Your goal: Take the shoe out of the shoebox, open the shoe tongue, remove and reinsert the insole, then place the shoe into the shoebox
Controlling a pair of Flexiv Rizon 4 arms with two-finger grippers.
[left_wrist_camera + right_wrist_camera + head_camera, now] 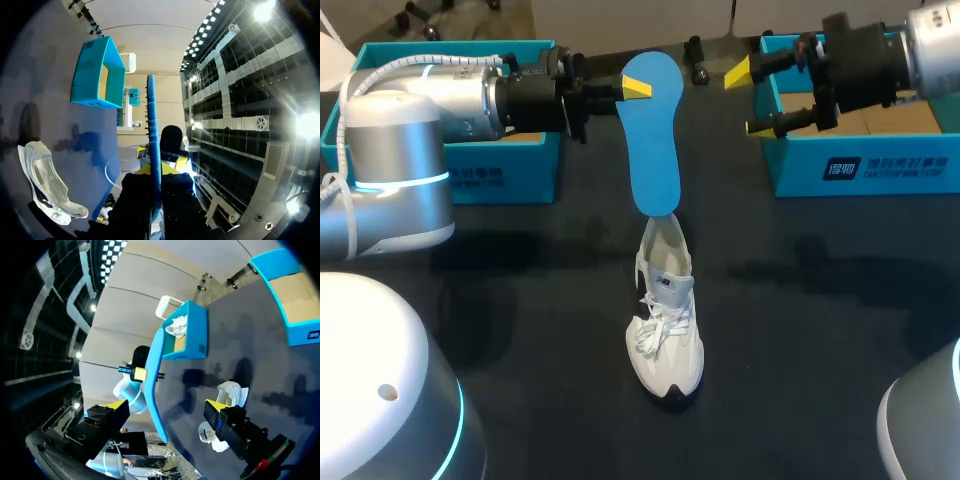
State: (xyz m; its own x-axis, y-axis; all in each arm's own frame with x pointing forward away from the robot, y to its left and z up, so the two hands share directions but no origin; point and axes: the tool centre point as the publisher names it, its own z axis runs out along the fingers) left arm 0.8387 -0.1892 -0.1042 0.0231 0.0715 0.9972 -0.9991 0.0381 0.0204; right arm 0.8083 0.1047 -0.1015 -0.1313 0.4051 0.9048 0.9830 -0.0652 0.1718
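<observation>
Surface: dark and matte (820, 300), arm shadows falling across its middle.
Shoe: white (667, 330), lower centre, upright, toe toward the bottom edge.
Insole: blue (653, 150), upper centre, hanging over the shoe's heel opening; can't tell if it touches.
Left end effector: (638, 88) clamped on the insole's top end.
Right end effector: (748, 100) upper right, fingers spread wide, holding nothing.
Left shoebox: teal (505, 170), upper left.
Right shoebox: teal (860, 168), upper right.

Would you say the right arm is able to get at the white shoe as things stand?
Probably yes: the right arm has open, empty jaws, and nothing lies between them and the shoe. Only the insole, held by the left arm, hangs over the shoe's opening.
</observation>
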